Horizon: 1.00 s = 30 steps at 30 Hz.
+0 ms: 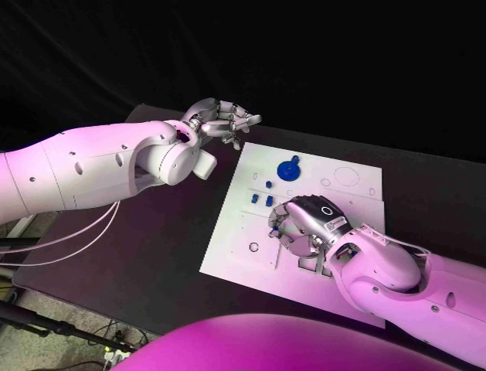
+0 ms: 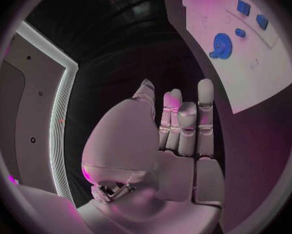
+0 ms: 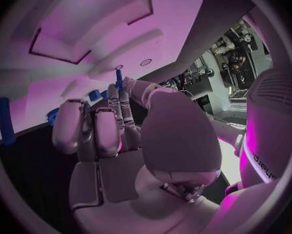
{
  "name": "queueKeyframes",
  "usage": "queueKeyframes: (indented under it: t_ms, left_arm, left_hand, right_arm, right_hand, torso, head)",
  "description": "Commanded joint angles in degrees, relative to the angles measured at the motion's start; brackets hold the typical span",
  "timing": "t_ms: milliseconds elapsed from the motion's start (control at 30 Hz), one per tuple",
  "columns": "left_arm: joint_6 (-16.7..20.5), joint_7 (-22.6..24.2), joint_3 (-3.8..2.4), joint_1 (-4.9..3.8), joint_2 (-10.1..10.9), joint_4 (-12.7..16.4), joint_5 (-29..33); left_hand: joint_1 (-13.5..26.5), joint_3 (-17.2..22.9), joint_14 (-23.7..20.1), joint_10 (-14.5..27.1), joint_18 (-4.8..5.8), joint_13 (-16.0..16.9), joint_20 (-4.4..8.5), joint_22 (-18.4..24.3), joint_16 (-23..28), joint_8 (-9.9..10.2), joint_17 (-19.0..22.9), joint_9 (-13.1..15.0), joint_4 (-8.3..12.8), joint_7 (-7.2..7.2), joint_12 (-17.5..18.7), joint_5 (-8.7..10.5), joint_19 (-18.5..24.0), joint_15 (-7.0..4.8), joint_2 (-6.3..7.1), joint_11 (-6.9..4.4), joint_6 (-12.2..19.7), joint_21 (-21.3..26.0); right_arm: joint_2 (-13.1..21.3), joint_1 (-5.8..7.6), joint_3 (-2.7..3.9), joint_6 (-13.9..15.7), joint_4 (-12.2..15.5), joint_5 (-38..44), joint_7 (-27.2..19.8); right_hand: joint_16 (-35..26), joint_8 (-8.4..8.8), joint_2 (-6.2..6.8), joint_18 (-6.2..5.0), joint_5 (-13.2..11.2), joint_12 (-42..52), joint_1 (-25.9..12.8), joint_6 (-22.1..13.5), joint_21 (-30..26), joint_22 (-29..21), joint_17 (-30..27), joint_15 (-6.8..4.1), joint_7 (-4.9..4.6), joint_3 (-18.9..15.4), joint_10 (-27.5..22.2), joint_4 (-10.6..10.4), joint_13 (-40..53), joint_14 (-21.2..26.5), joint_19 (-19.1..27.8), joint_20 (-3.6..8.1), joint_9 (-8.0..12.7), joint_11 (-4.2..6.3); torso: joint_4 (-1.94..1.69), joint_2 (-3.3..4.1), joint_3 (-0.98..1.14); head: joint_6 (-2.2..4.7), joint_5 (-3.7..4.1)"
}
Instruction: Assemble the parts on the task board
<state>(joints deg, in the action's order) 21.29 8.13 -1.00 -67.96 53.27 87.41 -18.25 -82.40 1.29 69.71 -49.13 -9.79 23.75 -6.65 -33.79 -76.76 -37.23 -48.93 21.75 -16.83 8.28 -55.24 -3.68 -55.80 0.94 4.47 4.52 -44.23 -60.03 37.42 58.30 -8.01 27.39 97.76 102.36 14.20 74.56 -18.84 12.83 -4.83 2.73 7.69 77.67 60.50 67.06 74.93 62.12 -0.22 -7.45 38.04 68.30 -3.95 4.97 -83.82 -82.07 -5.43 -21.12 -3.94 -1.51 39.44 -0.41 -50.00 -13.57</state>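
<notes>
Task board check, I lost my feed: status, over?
Left hand open, off the task board. Right hand above board, grasp unclear. Blue gear sits free. Nothing blocking.

A black table stands against a dark, unlit backdrop. Below the table's near corner, grey floor shows, crossed by black bars, possibly stand legs, and thin cables hanging beside the table's edge.
</notes>
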Motion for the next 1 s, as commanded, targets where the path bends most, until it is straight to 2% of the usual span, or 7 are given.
queueKeyframes:
  t_ms: [33,1000]
  left_arm:
    - [-1.19,0.61,-0.05,-0.08,-0.1,0.06,0.38]
    - [-1.64,0.19,-0.05,-0.08,-0.16,-0.22,0.36]
  left_hand:
    - [0.01,0.36,-0.12,0.56,-0.74,-0.09,-0.16,0.08,-0.01,0.23,-0.16,-0.08,0.13,0.12,0.25,-0.06,0.09,0.05,0.22,0.01,0.38,0.26]
    - [-0.06,0.43,0.07,0.64,-0.74,-0.23,-0.21,0.08,-0.23,0.25,-0.53,-0.16,0.15,0.17,0.36,-0.06,0.06,0.11,0.2,0.06,0.48,0.25]
  right_arm:
    - [-0.09,-0.08,0.0,-0.06,0.03,1.02,-0.43]
    - [-0.19,-0.11,-0.04,-0.83,0.09,0.97,-0.43]
  right_hand:
    - [0.16,0.37,-0.06,0.44,0.3,0.19,0.72,-0.06,-0.06,6.75,0.04,-0.39,-0.13,-0.09,0.47,0.32,0.05,-0.74,-0.38,0.22,-0.07,-0.11]
    - [0.16,0.42,-0.04,0.42,0.29,0.1,0.65,-0.08,-0.16,6.74,0.01,-0.38,-0.15,-0.15,0.5,0.39,0.01,-0.73,-0.35,0.22,-0.13,-0.13]
  torso:
    - [0.01,0.0,0.0]
    - [0.02,-0.05,0.03]
  head:
    - [0.0,-0.09]
    - [0.0,-0.27]
